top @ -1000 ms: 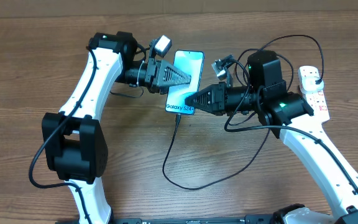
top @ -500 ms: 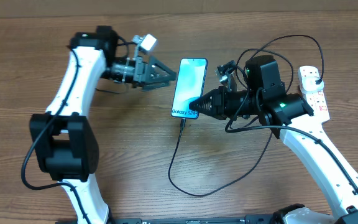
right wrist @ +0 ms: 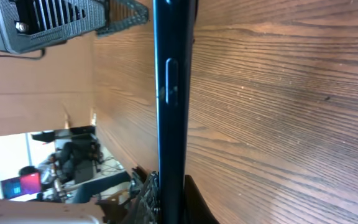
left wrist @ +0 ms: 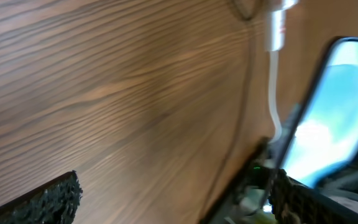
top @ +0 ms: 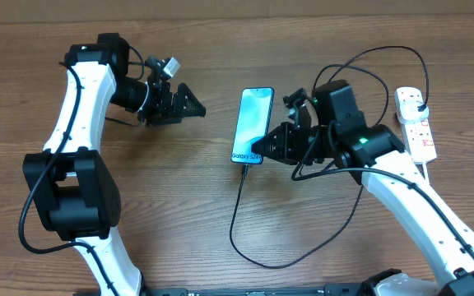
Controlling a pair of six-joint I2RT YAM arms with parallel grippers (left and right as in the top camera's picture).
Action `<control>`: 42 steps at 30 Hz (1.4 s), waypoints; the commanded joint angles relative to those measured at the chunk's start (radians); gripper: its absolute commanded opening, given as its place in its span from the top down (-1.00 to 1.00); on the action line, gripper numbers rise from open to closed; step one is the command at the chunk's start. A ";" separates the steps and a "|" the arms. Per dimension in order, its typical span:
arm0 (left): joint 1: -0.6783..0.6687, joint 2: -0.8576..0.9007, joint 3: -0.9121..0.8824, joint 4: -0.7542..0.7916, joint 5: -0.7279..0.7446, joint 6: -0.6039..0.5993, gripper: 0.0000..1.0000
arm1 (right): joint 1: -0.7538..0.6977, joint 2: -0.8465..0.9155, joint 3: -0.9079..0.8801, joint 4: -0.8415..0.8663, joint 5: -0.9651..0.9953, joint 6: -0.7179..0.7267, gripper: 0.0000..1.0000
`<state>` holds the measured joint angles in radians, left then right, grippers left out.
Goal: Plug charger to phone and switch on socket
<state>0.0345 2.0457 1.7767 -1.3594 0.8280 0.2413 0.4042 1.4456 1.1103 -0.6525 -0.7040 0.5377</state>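
the wooden table fills the overhead view. the left arm reaches up the left side, and the right arm comes in from the near right.

the left end effector hangs over the far left part of the table with its fingers spread wide and nothing between them. it points right toward the phone, which lies well apart from it.

the right end effector points left and is clamped on the phone's right edge close to the near corner. in the right wrist view one finger sits on each face of the thin dark edge.

the phone is in the middle of the table, screen up. its long axis runs far to near, the near end leans a little left, and the "galaxy s24" text is at that near end. i cannot tell whether it touches the table.

the power strip lies at the far right, just beyond the right arm and well apart from both end effectors. its long axis also runs far to near.

the charger cable meets the phone's near end, drops toward the near side, loops right and rises past the right arm. its white plug sits in the power strip's far end.
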 commanded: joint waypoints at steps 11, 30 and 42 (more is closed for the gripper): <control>-0.005 -0.021 0.018 0.008 -0.286 -0.010 -0.99 | 0.074 0.129 0.000 0.008 0.091 -0.024 0.92; -0.005 -0.021 0.018 0.008 -0.286 -0.010 -0.99 | 0.101 0.134 -0.176 0.145 0.153 -0.041 0.92; -0.005 -0.021 0.018 0.008 -0.286 -0.010 -1.00 | 0.101 0.135 -0.221 0.201 0.153 -0.037 0.93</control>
<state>0.0345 2.0457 1.7767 -1.3533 0.5446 0.2375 0.4992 1.5848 0.8879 -0.4637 -0.5415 0.5159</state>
